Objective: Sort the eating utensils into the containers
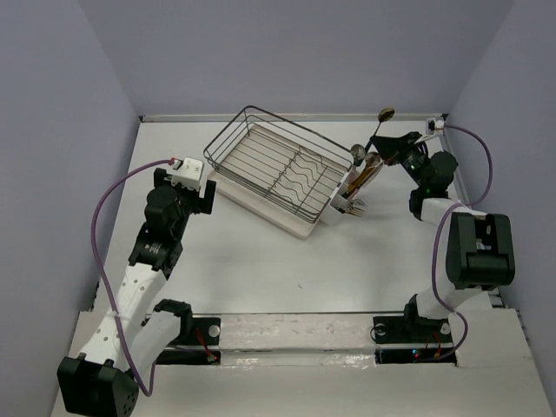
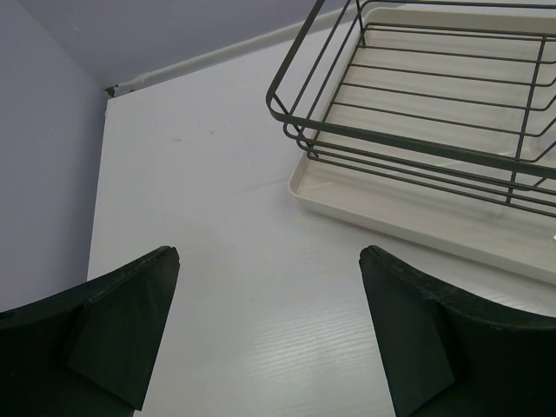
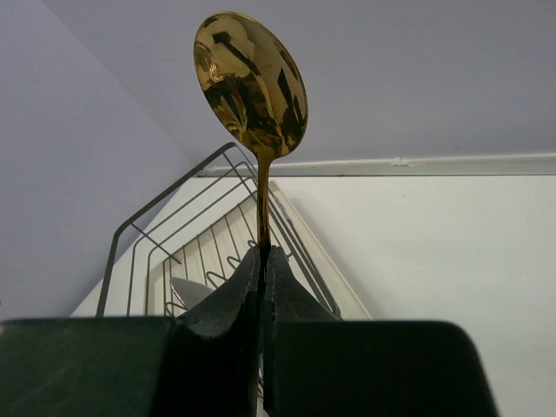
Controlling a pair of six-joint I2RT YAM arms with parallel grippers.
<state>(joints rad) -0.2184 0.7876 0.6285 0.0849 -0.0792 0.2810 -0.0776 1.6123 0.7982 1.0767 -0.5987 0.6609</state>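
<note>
Now, right claw [image 3: 263, 261] clenched on the gold spoon's [image 3: 252, 82] thin neck, bowl pointing up, out toward the bench's [image 1: 287, 269] far right corner. Just beside it, the white holder [image 1: 344, 207] on the rack [image 1: 269, 165] bristles with utensils [image 1: 363, 178]. Narrow grip, that: the spoon could pivot, or clip those handles going in. Left claw [image 2: 269, 261] gapes by the rack's other end.
</note>
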